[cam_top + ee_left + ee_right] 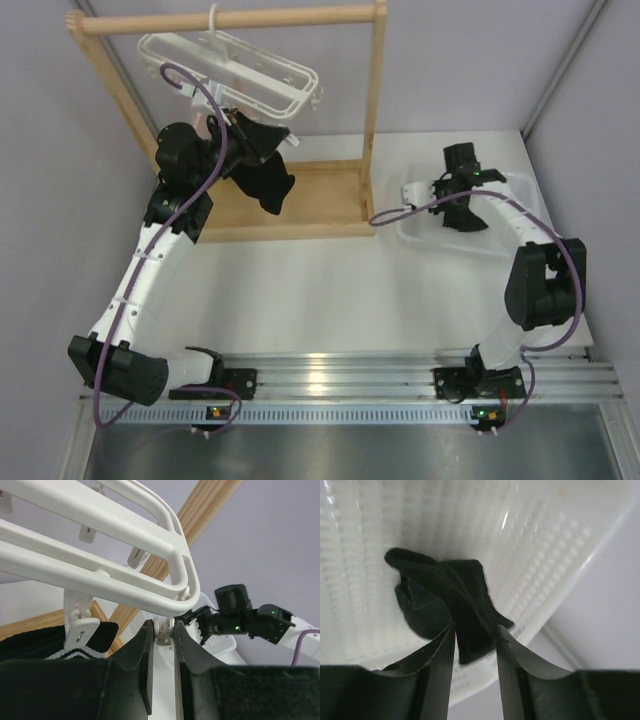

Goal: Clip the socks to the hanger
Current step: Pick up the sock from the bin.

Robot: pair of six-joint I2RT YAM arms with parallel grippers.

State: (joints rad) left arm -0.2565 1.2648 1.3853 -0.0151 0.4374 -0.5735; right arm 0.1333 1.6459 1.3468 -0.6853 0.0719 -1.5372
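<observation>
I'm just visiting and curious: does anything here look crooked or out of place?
The white hanger hangs tilted on the wooden rod, with a single black sock dangling near one end, where the left jaws pinch a clip. Another sock lies crumpled in the white basket.

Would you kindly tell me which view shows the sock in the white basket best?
Right wrist: the sock lies crumpled in the basket, large, just beyond the right gripper. From above, that gripper covers it; the left wrist view shows mostly the hanger.

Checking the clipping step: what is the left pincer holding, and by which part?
The left pincer squeezes a clip of the hanger by its two sides.
</observation>
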